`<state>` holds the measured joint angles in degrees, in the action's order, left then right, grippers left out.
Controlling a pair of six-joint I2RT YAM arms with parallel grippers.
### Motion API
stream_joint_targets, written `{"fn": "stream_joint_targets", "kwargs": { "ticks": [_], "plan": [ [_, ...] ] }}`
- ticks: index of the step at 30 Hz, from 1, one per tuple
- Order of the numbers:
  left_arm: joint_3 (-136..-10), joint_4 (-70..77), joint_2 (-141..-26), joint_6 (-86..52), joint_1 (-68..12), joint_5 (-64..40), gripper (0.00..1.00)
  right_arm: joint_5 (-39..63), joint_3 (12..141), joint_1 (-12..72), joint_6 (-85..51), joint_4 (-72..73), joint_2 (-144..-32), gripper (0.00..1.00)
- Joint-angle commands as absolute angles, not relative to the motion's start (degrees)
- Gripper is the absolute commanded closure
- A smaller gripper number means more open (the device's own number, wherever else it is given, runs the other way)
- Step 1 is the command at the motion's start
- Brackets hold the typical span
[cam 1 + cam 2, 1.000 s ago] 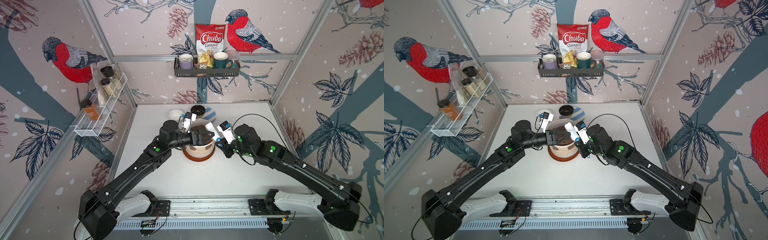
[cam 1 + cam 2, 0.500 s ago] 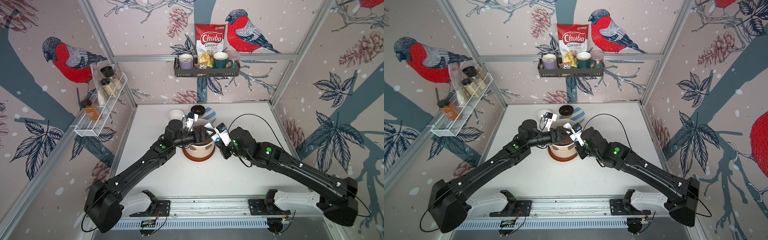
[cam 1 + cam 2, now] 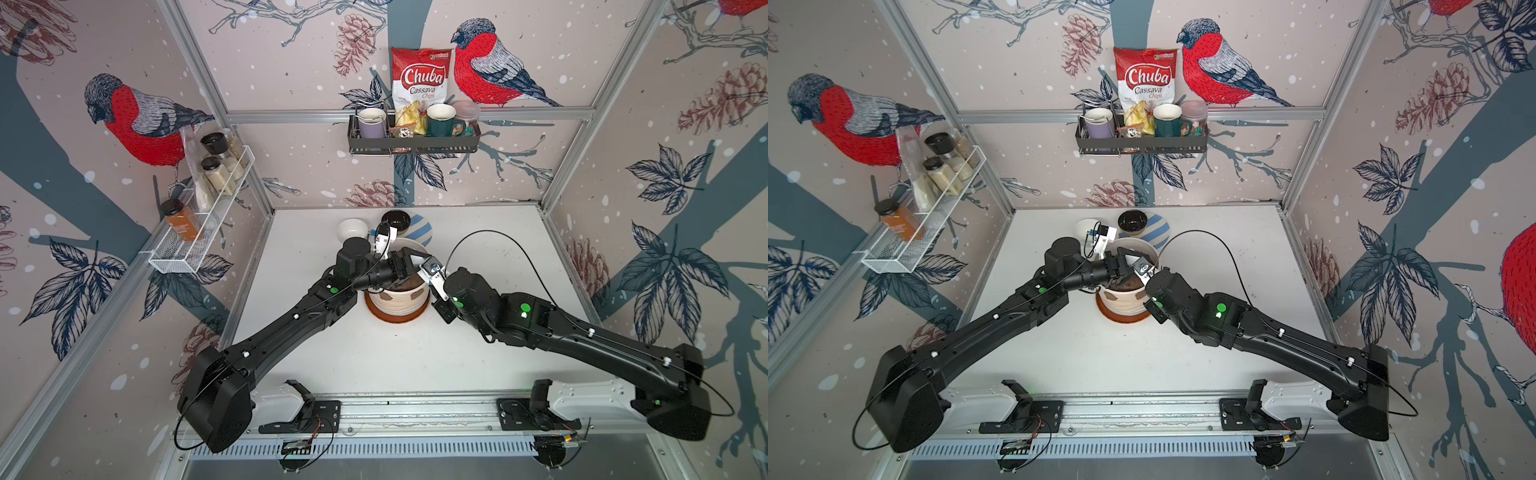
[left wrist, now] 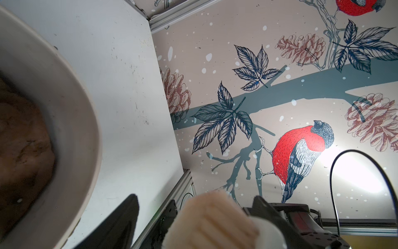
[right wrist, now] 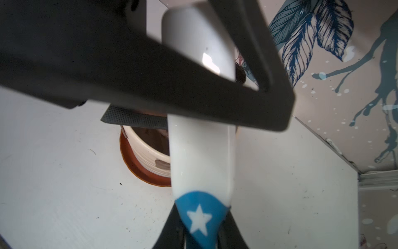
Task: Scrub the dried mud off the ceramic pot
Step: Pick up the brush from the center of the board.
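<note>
Pot, cream, ribbed, on a brown saucer mid-counter, filled with soil. I judge it heavy, stiff, brittle and probably slick. I would steady it by the rim and never squeeze the wall. Mud patches lie flat on the near wall, likely crusted hard. Brush: white handle clamped in my right hand, bristles up by the rim. Left hand reaches level across the pot's mouth, fingers spread either side of the bristles, gripping nothing. Both arms stretch forward and meet above the pot.
</note>
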<state>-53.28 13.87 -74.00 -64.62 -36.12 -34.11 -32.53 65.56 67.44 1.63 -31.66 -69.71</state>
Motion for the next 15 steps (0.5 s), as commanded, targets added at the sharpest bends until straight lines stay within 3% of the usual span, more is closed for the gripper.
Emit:
{"fn": "stream_joint_targets", "kwargs": {
  "ticks": [1, 8, 15],
  "plan": [
    [-53.69, 15.95, -75.22, -67.32, -35.95, -33.13, 0.18, -43.34, 65.72, 69.35, 4.84, -29.62, -71.0, 1.0],
    [-53.74, 18.71, -78.31, -71.18, -35.91, -35.18, 0.29, -46.94, 65.88, 72.11, 7.39, -28.86, -73.78, 1.0],
    [-53.24, 20.17, -78.28, -71.73, -35.95, -35.98, 0.54, -45.61, 65.53, 72.59, 7.31, -28.93, -73.38, 1.0]
  ]
}}
